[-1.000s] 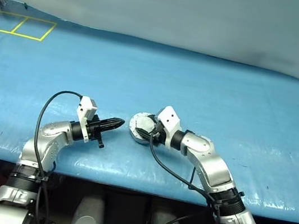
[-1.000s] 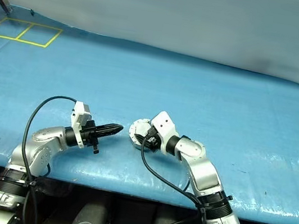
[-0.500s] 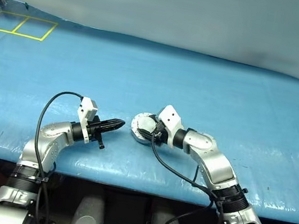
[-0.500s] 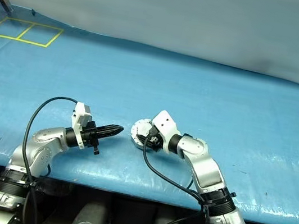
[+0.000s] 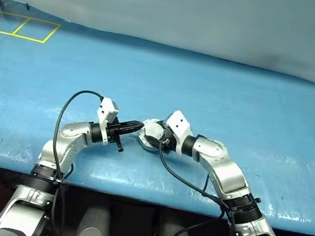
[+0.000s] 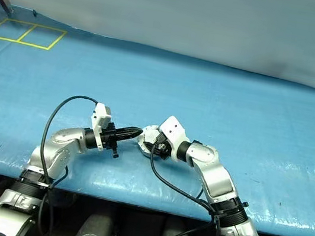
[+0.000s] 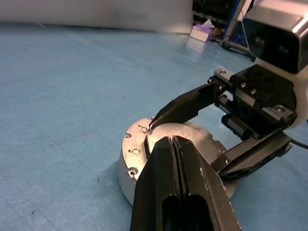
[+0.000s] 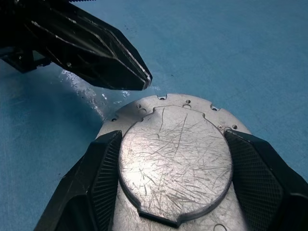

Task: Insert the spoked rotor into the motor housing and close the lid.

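My desk [image 5: 255, 109] is covered edge to edge with a wrinkled blue sheet. Low in the middle of the frame, close to the near edge, a round silver-grey metal assembly [image 5: 150, 136] rests flat on the sheet, its scratched grey face up. In the upper left corner, yellow tape lines [image 5: 19, 26] mark out adjoining rectangles.

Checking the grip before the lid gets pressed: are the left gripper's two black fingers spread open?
No, the left gripper has its fingers pressed together into one point, just above the round scratched grey metal lid.
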You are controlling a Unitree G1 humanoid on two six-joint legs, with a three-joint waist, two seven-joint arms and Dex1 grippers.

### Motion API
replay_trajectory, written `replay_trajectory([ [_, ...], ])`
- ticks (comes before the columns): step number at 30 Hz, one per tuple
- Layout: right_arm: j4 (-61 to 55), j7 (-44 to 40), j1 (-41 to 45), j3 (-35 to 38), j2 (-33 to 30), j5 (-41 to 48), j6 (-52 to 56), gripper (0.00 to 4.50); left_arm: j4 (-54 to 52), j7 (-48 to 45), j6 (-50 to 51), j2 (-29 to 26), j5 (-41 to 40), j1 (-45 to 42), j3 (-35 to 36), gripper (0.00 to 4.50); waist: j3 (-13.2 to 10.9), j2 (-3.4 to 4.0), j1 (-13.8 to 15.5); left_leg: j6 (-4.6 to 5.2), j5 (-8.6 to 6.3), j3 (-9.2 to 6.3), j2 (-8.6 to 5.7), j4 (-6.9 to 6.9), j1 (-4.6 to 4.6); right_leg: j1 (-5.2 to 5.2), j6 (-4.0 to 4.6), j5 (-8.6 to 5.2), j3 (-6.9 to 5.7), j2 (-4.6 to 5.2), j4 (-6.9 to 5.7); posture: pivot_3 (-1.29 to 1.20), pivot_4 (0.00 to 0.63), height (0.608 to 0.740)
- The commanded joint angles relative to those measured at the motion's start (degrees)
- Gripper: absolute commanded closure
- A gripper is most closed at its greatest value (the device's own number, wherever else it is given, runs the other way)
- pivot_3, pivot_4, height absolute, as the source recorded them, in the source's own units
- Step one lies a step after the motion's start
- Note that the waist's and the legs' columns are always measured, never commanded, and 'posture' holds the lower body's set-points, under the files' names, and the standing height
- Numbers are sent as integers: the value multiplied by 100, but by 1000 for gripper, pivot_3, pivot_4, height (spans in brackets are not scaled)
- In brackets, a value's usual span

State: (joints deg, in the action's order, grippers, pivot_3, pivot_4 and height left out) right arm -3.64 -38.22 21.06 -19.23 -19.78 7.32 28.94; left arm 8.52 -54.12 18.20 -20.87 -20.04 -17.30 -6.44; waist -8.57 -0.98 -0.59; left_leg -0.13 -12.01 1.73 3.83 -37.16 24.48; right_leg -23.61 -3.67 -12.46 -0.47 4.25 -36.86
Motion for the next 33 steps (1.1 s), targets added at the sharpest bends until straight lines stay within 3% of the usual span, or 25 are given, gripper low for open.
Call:
replay_trajectory([
  [1,139,191,-111,43,-93,-217,195,1469,64,-59,-166,-46,198,-86,-122,4500,1,-1,2,0,0,0,0,0,0,0,0,0,0,0,0,0,150,740],
  [14,78,304,-102,225,-4,-41,261,1469,82,50,-176,1,375,24,-156,4500,1,0,9,1,0,-2,0,-4,-1,2,-3,-1,0,0,0,0,150,740],
  [18,-23,347,-114,257,14,-50,208,151,68,40,-169,-1,391,38,-154,4500,1,0,10,1,1,-2,0,-4,-1,3,-4,-2,0,0,0,0,150,740],
  [19,-94,406,-126,288,36,-73,128,68,62,34,-167,-1,390,41,-155,4500,1,0,10,1,1,-2,0,-4,0,3,-2,-1,0,0,1,0,150,740],
  [33,-1302,505,-309,1009,320,872,680,68,25,16,-114,17,283,99,-74,4500,0,1,12,1,1,-5,-1,5,13,-10,-1,0,0,0,2,0,150,740],
])
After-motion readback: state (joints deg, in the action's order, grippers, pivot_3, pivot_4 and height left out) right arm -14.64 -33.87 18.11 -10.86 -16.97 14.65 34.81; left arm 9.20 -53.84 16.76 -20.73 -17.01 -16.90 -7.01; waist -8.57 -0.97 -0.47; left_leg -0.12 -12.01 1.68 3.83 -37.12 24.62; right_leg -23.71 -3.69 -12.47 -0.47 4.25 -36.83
